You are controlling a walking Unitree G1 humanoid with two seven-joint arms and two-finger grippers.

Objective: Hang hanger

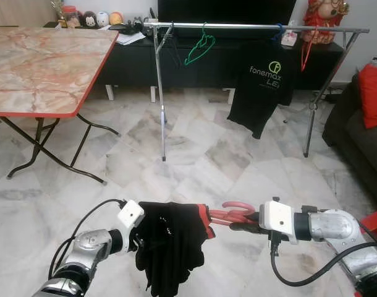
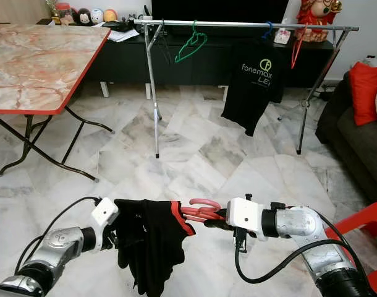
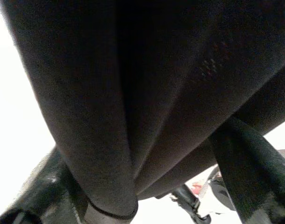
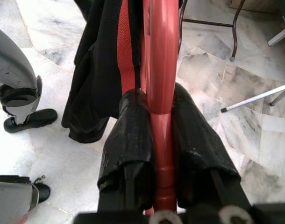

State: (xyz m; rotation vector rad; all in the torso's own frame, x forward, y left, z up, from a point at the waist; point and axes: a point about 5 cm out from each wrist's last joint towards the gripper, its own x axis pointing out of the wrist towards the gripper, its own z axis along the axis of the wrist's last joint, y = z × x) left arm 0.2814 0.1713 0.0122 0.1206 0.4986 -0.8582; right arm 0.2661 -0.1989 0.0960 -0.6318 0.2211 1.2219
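A pink-red hanger [image 1: 233, 216] carries a black garment [image 1: 170, 244] with red trim, held low in front of me over the floor. My right gripper [image 1: 253, 223] is shut on the hanger's neck; in the right wrist view its two pads [image 4: 133, 135] clamp the red bar [image 4: 160, 70]. My left gripper [image 1: 139, 240] is at the garment's left side, half hidden by the cloth. Black fabric [image 3: 147, 93] fills the space between its fingers [image 3: 254, 182]. The metal clothes rail [image 1: 256, 26] stands across the room, well ahead.
On the rail hang a green hanger [image 1: 199, 46], a black T-shirt [image 1: 262, 86] and a red hanger [image 1: 306, 52]. A marble-top folding table [image 1: 46, 62] stands to the left and a dark sofa with a red cushion [image 1: 374, 93] to the right. Marble floor [image 1: 194, 161] lies between.
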